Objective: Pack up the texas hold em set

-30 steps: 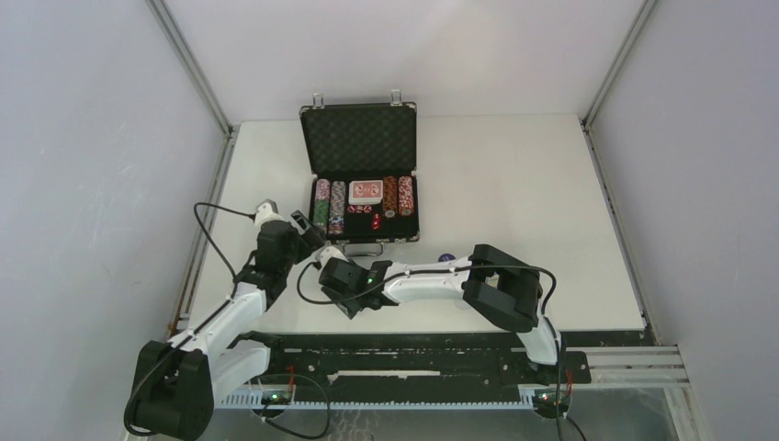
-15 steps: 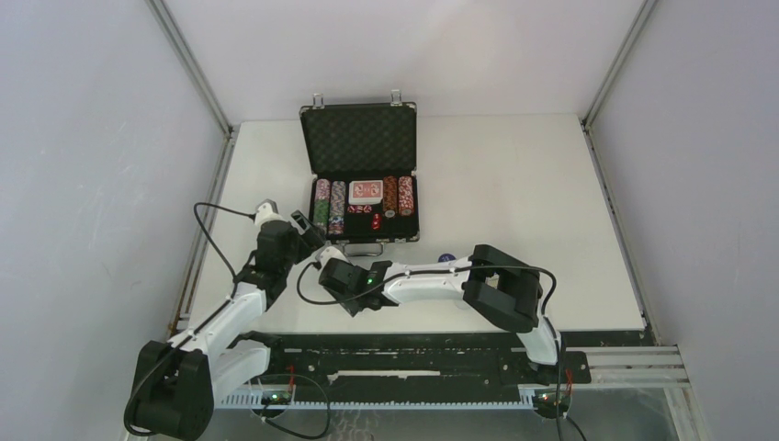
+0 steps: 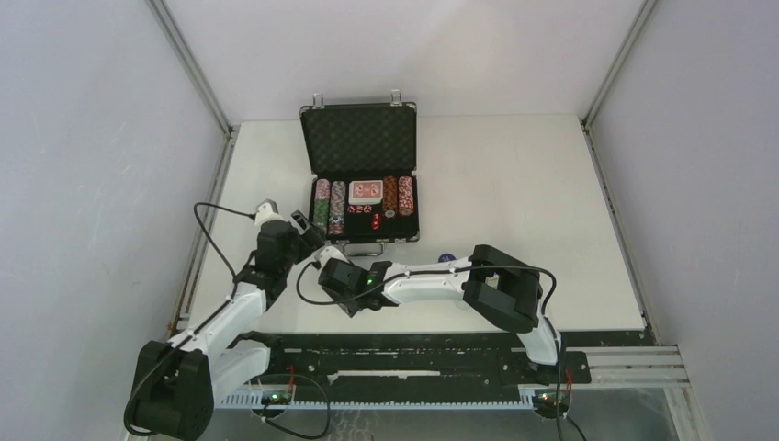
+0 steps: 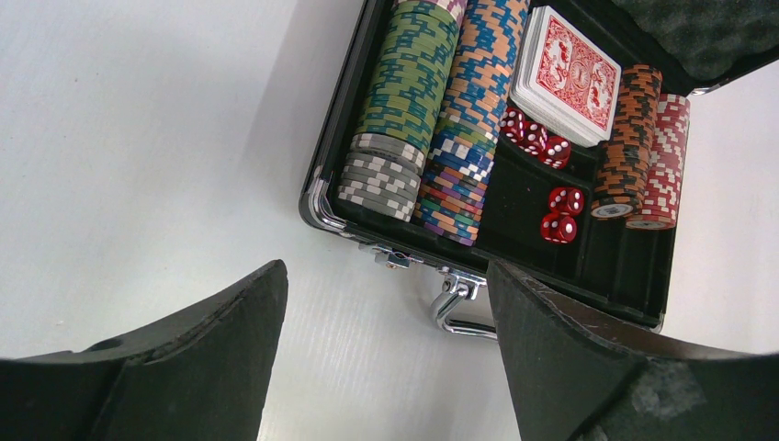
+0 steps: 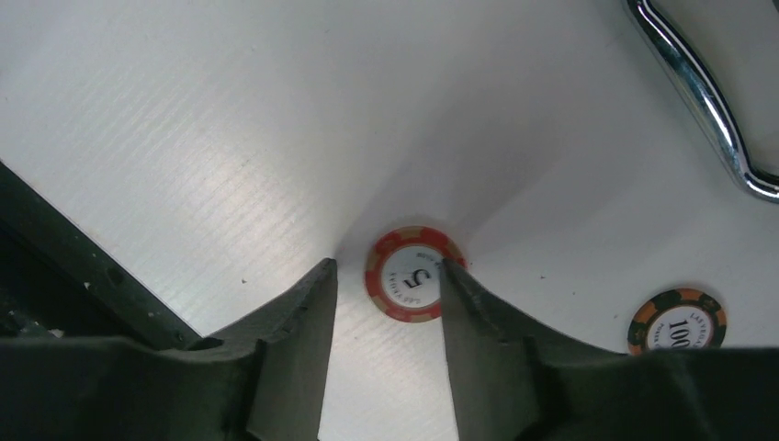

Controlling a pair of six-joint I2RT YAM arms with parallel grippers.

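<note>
Right tool (image 5: 386, 268), seen by its own wrist camera: two dark fingers (image 5: 294, 322) point up the frame, parted, one on each side of a round red-and-tan striped poker chip (image 5: 413, 274) marked 5. The chip lies flat on the white counter (image 5: 184, 138). The finger on the right of the frame meets the chip's edge, while a strip of counter shows between the chip and the other finger. The tool is open around the chip, not clamped on it. At lower right, well apart, lies a black-and-orange poker chip (image 5: 678, 322) marked 100. At upper right curves a chrome handle (image 5: 698, 92).

Left tool (image 4: 384, 276): spread wide and empty, above the counter beside the small black silver-edged case (image 4: 317, 197), whose lid stands raised. Inside, rows of striped chips (image 4: 395, 119) stand on edge at left and right, with a red-backed card deck (image 4: 562, 75) and red dice (image 4: 560, 213) between them. In the top view the case sits at centre frame, above both tools.
</note>
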